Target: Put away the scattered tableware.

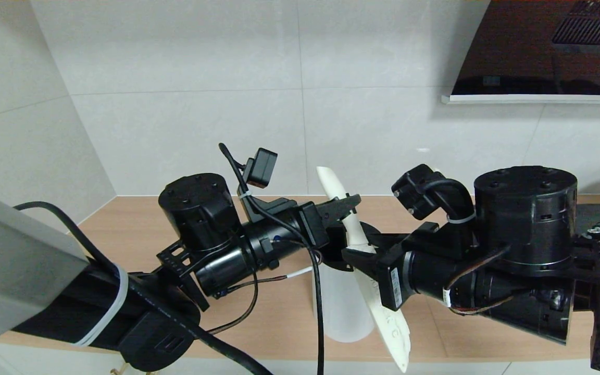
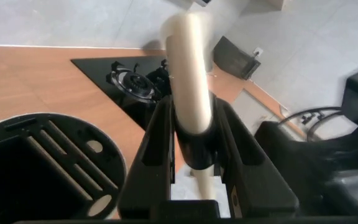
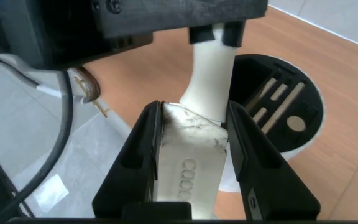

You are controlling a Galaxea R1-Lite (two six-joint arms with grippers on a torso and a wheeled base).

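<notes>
Cream-white plastic knife (image 1: 356, 235) hangs in the air above the counter, slanting from twelve o'clock at its rounded handle tip down to five o'clock at its long, pointed blade. Both arms hold it at once. The left gripper (image 1: 346, 205) has its black fingers pinched on the smooth round handle, and the right gripper (image 1: 363, 263) clamps the flatter stretch where neck widens into blade. Directly below, at six o'clock from the two grips, stands a white cylindrical utensil holder (image 1: 341, 307) with a black slotted insert, set on the pale wood-grain countertop (image 1: 138, 229). The worst risk, I'd say, comes from the double grip. If the arms move out of step, the thin plastic could bend or twist between them. When one lets go, the glossy handle could pivot in the remaining pinch and swing wide. The blade looks broad against the insert's narrow slots, so it could catch on a divider or the rim. The holder looks light and could tip or skid on the smooth counter. From the left wrist a black glass cooktop (image 2: 129, 81) lies beyond it.
</notes>
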